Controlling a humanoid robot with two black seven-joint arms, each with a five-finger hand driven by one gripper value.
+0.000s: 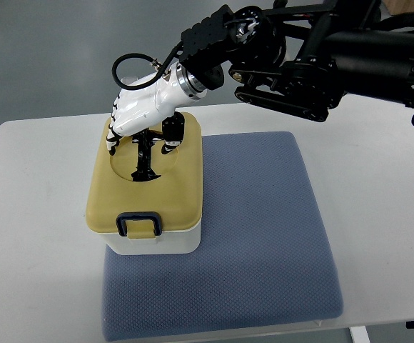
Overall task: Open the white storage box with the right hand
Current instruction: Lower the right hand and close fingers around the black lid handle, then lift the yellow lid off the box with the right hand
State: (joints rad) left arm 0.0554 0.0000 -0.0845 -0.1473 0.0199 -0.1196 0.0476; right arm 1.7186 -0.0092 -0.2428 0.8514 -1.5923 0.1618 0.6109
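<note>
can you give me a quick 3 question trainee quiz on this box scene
1. True or false: the lid is on the box.
2. The right hand is: A) over the lid, B) beside the box on the mat, C) off the table.
3. What colour is the latch at the lid's near edge?

Key: 1 true. 2 A. 3 dark blue.

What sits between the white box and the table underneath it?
In the top view, a blue-grey mat lies between the white storage box and the white table. The right robot hand is over the box's tan lid.
</note>
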